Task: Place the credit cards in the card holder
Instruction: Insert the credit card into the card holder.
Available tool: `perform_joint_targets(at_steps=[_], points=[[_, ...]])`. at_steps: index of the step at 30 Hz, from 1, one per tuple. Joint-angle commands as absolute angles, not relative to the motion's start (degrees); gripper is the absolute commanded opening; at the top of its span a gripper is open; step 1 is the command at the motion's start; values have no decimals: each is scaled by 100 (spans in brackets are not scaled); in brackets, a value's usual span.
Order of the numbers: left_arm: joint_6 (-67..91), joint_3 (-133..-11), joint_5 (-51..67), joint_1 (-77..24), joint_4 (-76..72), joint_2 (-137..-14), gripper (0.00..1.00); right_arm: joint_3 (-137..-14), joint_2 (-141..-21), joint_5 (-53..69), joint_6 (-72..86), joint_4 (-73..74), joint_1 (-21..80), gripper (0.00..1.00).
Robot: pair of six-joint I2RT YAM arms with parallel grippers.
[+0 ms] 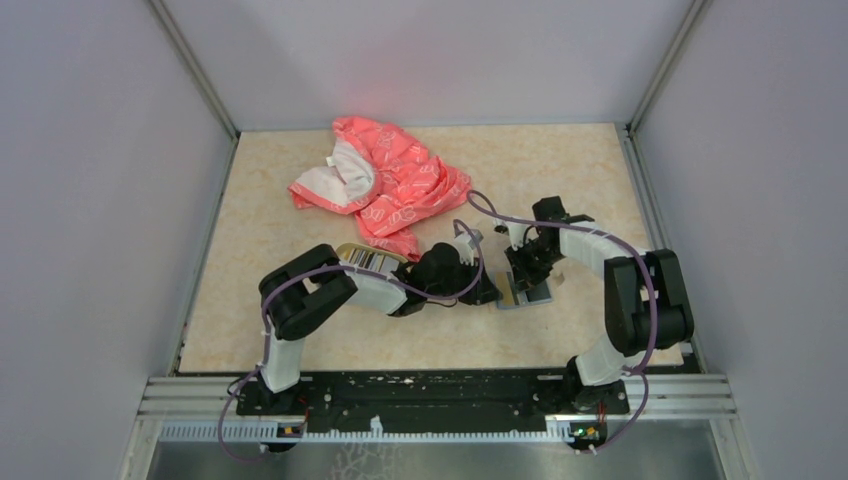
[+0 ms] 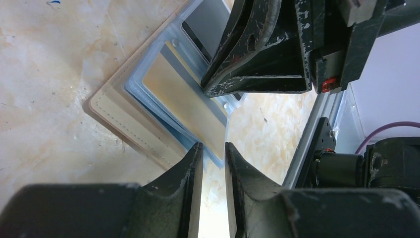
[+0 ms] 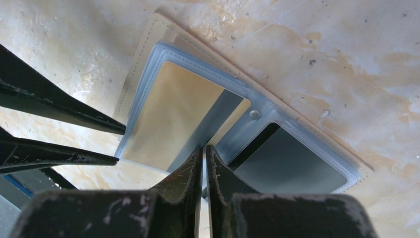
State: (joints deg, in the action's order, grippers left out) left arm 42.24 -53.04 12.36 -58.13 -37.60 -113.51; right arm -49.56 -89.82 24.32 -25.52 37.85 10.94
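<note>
The golden-tan card (image 3: 173,114) lies in the card holder (image 2: 124,124) just ahead of the left end effector (image 2: 214,146), jaws slightly apart; best to push its edge in squarely while the right end effector (image 3: 204,148), jaws together, pins the fold.

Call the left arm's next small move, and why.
Probably draw the left tool straight back off the golden card. Its jaws stand slightly apart at the card's edge, the card looks seated in the sleeve of the card holder, and the shut right tool sits at the holder's middle.
</note>
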Motion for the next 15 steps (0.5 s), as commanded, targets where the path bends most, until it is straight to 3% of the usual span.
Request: perform_joint_targets(at_steps=[1, 15], points=[[4277, -5323, 1127, -5823, -3960, -11301, 29, -5133, -8930, 2597, -2626, 3819, 1055, 7], [4288, -4969, 817, -5879, -3819, -10735, 31, -5137, -9061, 2447, -2590, 3807, 1058, 7]])
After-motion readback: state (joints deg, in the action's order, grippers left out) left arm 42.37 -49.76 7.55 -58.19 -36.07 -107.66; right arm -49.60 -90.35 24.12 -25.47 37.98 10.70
